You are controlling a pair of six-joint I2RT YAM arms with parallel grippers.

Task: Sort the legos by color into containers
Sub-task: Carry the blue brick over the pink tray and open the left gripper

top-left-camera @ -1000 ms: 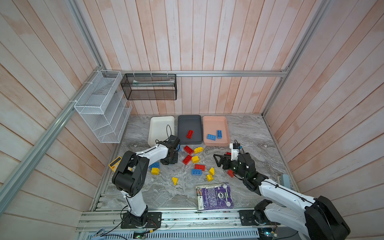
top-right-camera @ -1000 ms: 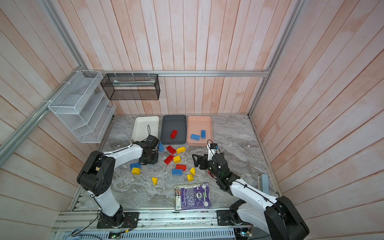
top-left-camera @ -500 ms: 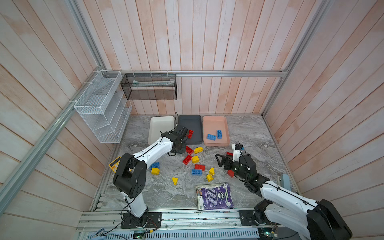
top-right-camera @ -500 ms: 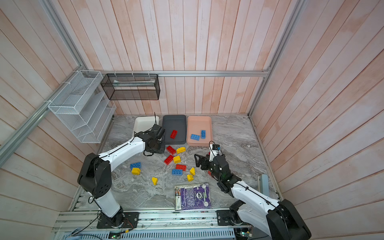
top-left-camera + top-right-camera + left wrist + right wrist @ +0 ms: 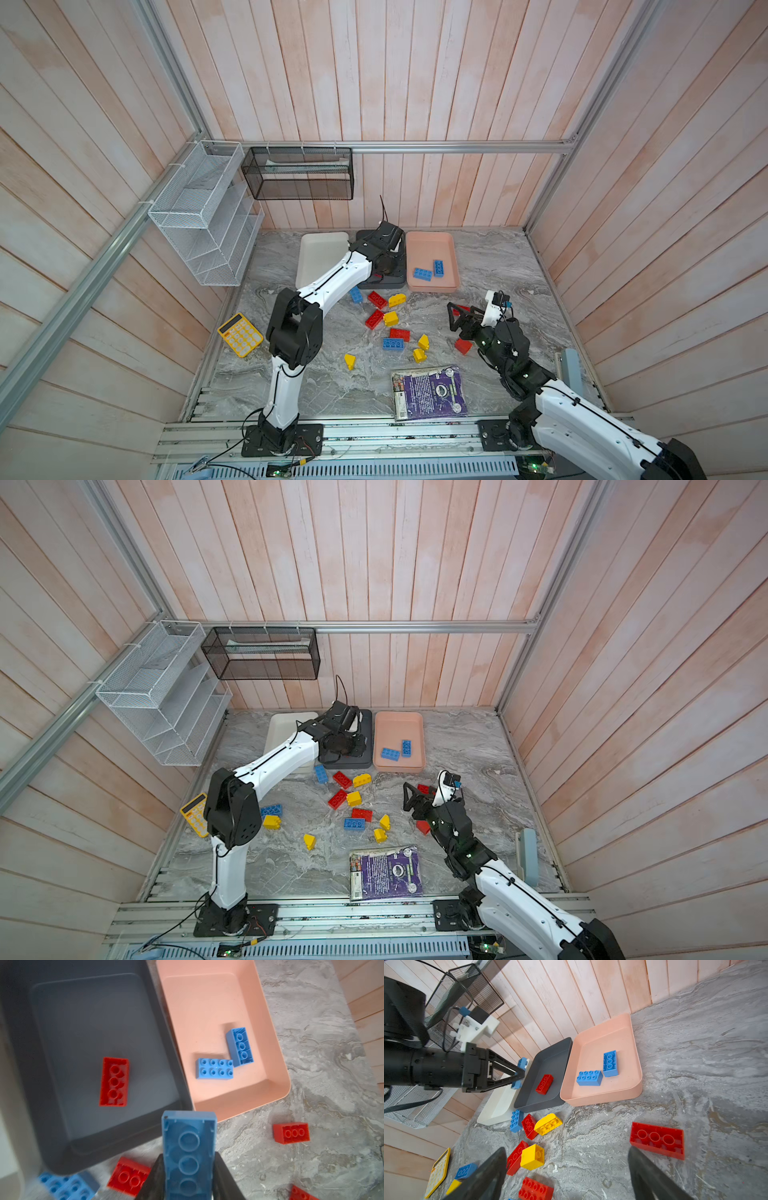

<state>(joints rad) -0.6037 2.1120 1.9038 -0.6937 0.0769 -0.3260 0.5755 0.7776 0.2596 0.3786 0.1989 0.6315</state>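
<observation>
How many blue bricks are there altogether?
6: two blue bricks in the pink tray, one held brick in the left hand, three loose bricks on the table. Others may hide behind the arms.
</observation>
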